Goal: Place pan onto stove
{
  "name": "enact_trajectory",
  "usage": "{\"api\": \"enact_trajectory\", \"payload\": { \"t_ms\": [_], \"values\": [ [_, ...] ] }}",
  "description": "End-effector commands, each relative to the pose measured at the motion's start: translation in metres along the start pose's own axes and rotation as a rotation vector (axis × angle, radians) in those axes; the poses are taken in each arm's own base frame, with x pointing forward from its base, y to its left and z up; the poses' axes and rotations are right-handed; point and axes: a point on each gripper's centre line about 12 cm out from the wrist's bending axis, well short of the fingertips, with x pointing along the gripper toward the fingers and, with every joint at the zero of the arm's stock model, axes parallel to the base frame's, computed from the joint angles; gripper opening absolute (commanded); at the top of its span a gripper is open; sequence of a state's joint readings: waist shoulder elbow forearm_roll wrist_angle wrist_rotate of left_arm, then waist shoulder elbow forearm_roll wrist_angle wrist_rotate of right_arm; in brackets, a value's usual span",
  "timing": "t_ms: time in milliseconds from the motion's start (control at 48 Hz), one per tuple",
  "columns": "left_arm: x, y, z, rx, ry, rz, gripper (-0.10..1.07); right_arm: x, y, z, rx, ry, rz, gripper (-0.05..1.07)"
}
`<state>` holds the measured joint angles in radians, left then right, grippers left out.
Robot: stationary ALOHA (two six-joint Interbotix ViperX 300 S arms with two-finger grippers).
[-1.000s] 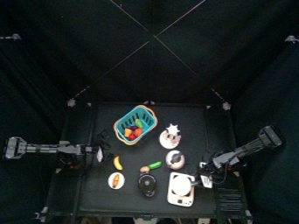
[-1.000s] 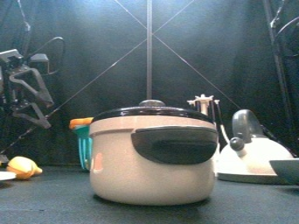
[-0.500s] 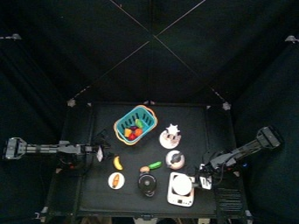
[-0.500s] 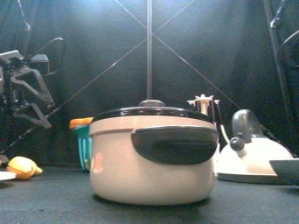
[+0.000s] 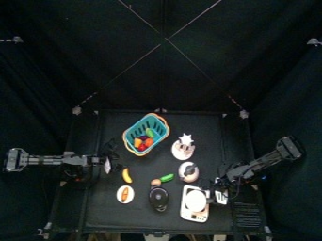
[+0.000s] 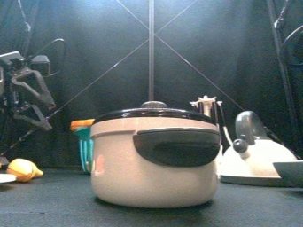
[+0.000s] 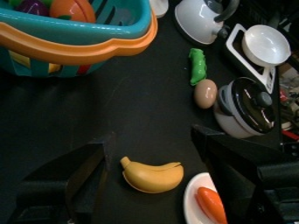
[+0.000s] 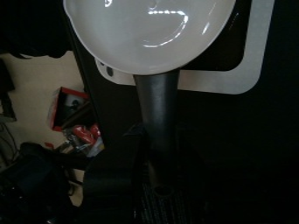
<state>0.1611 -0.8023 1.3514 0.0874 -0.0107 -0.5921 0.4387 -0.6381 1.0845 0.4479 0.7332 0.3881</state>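
Pan (image 5: 194, 199) sits on the stove (image 5: 195, 215) at the table's front right, its pale bowl covering most of the white block. In the right wrist view the pan (image 8: 160, 33) shows as a glossy white bowl over the stove (image 8: 235, 63), with a long dark handle (image 8: 158, 114) running back toward the camera. The right gripper (image 5: 221, 195) is at the handle's end beside the stove; whether its jaws grip the handle or stand apart cannot be told, since they are lost in the dark. The left gripper (image 7: 152, 163) hangs with its jaws spread wide and nothing between them, over a yellow banana (image 7: 155, 174). Near it lie a green piece (image 7: 198, 66), a brown egg-like piece (image 7: 205, 93), a dark pot (image 7: 247, 105), a white kettle (image 7: 205, 16) and a teal and orange basket (image 7: 73, 37). From the front, a big cream pot with a dark lid (image 6: 155, 156) fills the middle. No lettering or brand can be read on anything.
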Motion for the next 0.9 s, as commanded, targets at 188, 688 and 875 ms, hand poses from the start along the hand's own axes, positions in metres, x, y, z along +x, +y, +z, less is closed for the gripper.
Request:
{"api": "enact_trajectory", "payload": {
  "t_ms": [188, 688, 875],
  "values": [
    [0.0, -0.004, 0.008, -0.002, -0.024, -0.011, 1.01, -0.002, 0.006, 0.001, 0.017, -0.002, 0.032, 0.75],
    [0.0, -0.004, 0.008, -0.002, -0.024, -0.011, 1.01, -0.001, 0.001, 0.007, -0.018, -0.014, -0.017, 0.89],
    [0.0, -0.003, 0.007, -0.002, -0.021, -0.009, 1.01, 0.0, -0.006, 0.019, -0.04, -0.058, -0.066, 0.88]
  ]
}}
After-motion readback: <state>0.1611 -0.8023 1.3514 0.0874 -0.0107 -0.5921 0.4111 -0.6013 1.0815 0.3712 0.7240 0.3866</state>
